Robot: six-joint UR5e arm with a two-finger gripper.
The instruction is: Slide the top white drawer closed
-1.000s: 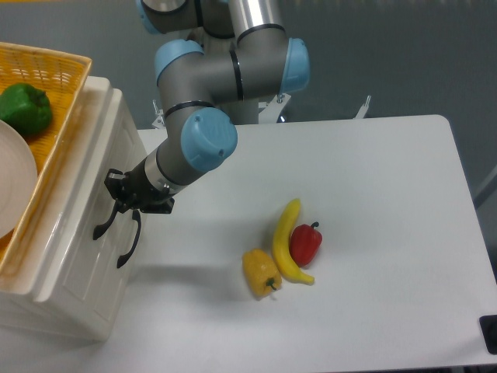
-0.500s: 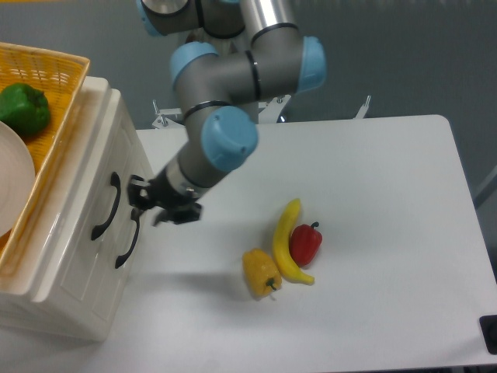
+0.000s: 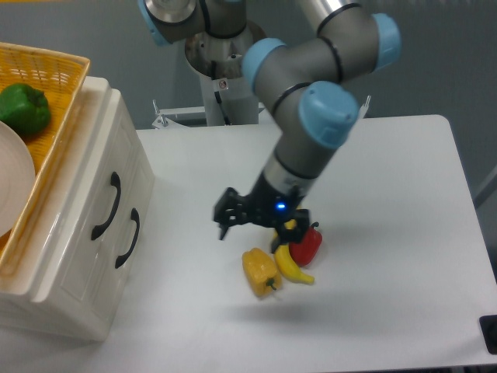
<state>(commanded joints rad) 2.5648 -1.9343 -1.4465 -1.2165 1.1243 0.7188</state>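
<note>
Two drawers sat flush in the cabinet at left, the top drawer (image 3: 99,203) closed. Well right of it, the end effector (image 3: 225,217) hung released and empty above the table (image 3: 388,202), just beside the peppers.

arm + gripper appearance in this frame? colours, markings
The arm has grey metallic tube links with light blue round joint caps. A small label with red print sits on the base column. The gripper is black, with two fingers, and a small blue light glows on its body. No loose cables are visible.
</note>
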